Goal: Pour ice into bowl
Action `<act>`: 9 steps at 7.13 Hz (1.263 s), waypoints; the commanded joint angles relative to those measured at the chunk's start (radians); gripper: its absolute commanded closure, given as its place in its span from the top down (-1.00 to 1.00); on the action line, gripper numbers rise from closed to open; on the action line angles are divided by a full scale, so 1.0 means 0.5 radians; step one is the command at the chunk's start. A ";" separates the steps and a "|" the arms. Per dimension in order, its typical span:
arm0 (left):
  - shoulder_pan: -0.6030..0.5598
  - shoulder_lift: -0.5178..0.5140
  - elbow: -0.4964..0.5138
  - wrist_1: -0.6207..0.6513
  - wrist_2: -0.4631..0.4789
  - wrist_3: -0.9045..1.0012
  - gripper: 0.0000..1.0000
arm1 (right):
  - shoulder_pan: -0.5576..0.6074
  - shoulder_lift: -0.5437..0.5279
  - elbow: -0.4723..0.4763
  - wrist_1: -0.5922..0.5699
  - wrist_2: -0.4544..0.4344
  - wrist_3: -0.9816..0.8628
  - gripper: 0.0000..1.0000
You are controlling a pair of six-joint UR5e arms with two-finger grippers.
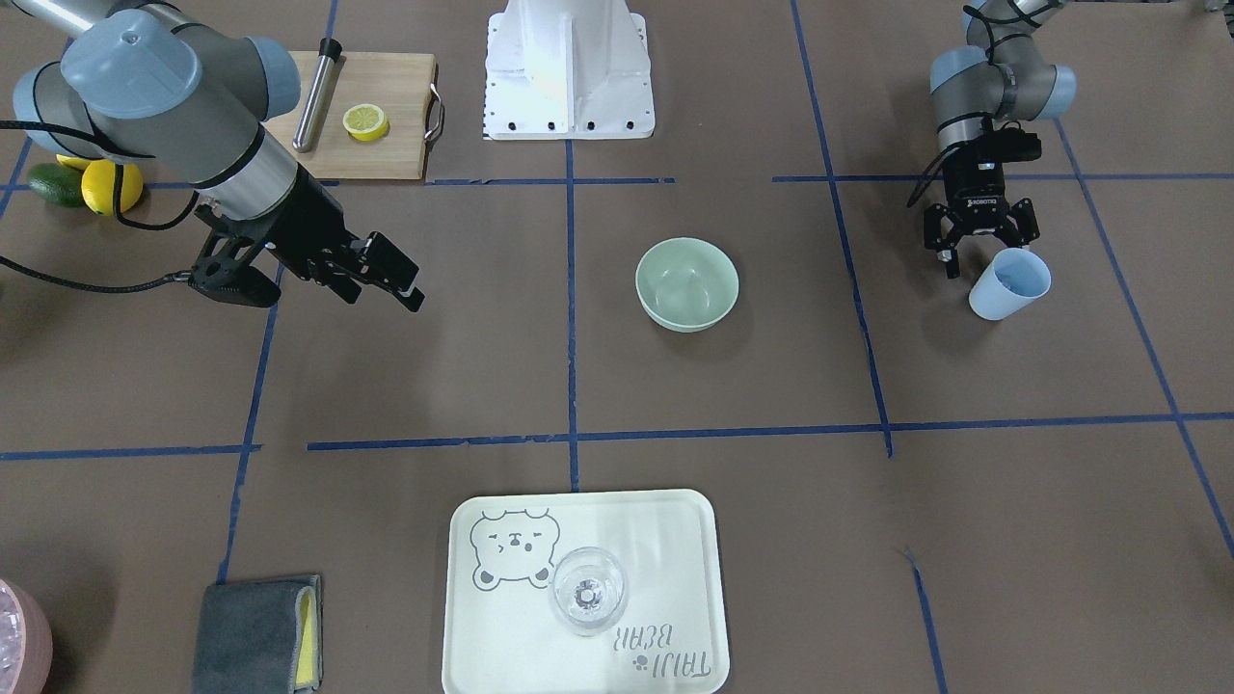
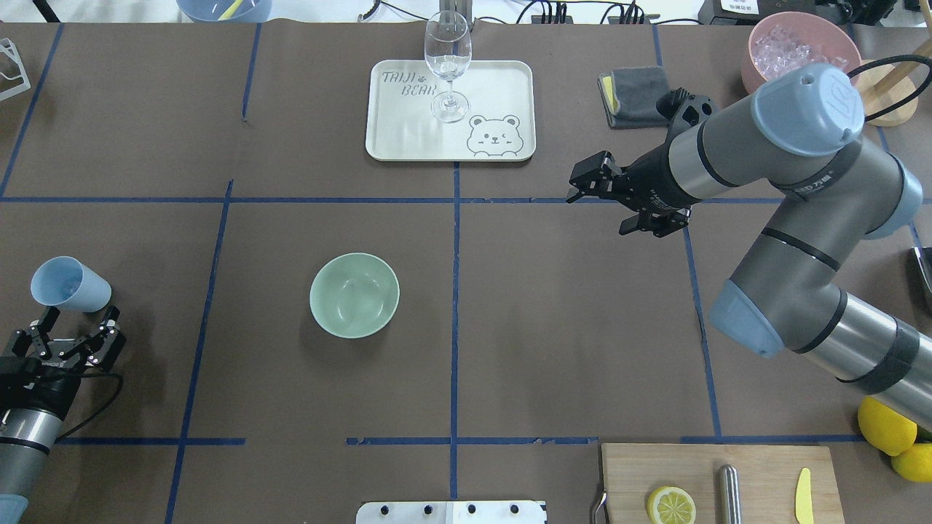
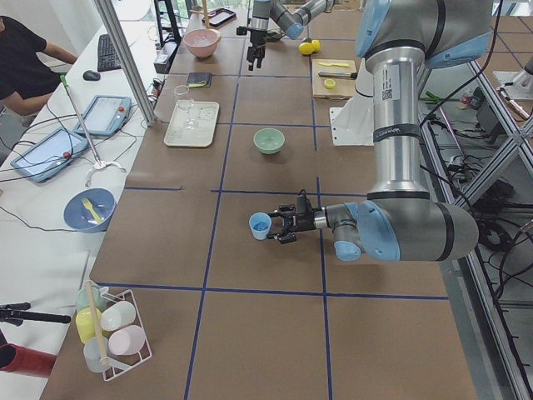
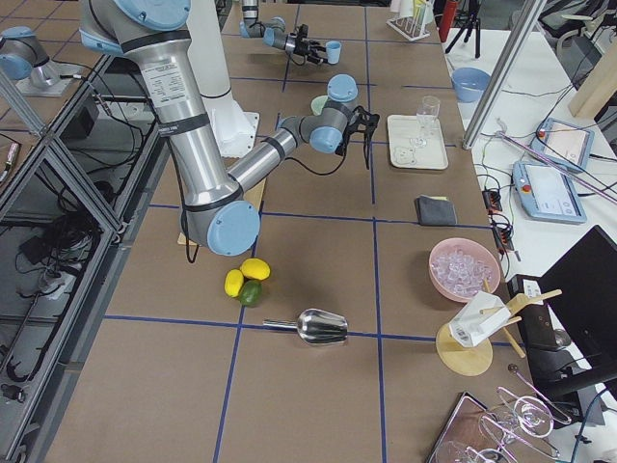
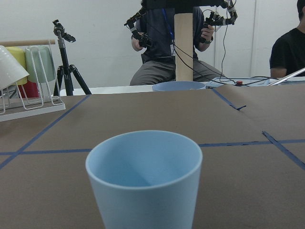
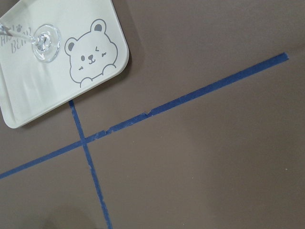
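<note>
The pale mint-green bowl stands empty near the table's middle. A light blue cup stands upright at the table's left end. My left gripper is low and level, open, with the cup just ahead of its spread fingertips. In the left wrist view the cup fills the lower middle; no ice shows inside, and its bottom is hidden. The ice lies in a pink container at the far right. My right gripper hovers open and empty, right of the bowl.
A white bear tray holds a clear wine glass at the far middle. A grey cloth lies beside it. A cutting board with a lemon half, a metal bar and a yellow knife is near right. A metal scoop lies by the lemons.
</note>
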 commanded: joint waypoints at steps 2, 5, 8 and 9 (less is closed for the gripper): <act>-0.118 -0.021 0.006 0.001 -0.107 0.002 1.00 | -0.001 -0.001 0.002 0.001 -0.003 0.000 1.00; -0.171 -0.027 0.018 0.005 -0.159 0.002 1.00 | -0.001 0.002 -0.001 -0.002 -0.003 0.000 1.00; -0.196 -0.058 0.030 0.011 -0.202 0.005 1.00 | -0.001 0.002 -0.001 0.001 -0.006 0.000 1.00; -0.196 -0.061 0.036 0.011 -0.202 0.005 1.00 | -0.001 0.002 -0.001 -0.002 -0.006 -0.003 1.00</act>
